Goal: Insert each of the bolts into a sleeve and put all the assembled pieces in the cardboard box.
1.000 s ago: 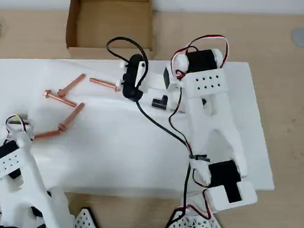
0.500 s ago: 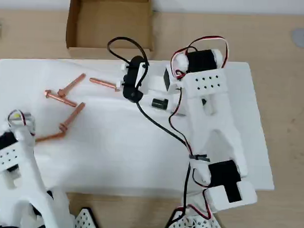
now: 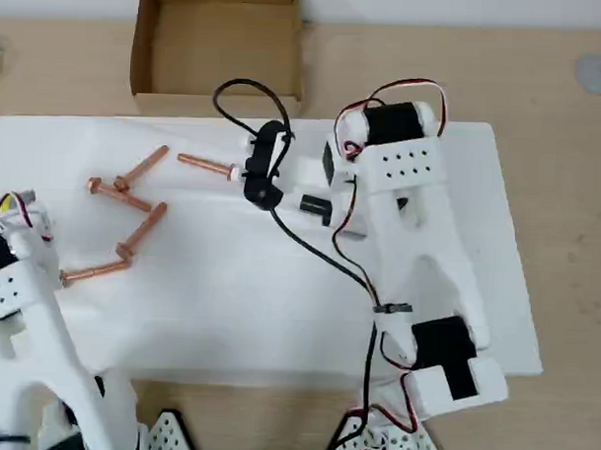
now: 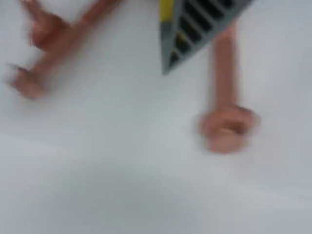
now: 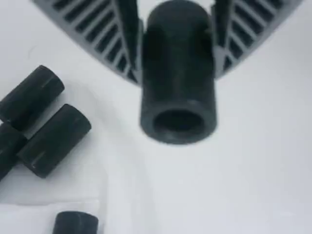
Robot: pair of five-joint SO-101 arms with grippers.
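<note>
Work surface: a light-brown wooden table top with a fine grain. A white rectangular sheet lies flat on it and covers most of the middle. A grey round disc with a dark spot sits near the table's far right corner. A pale strip borders the far edge. Lighting is even, with soft shadows.

Five bolts, five sleeves — and one cardboard box.

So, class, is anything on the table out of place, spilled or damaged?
Nothing stands out. The bolts lie loose at mixed angles on the white sheet, the right arm's fingers clamp one sleeve, and the cardboard box stands upright.
</note>
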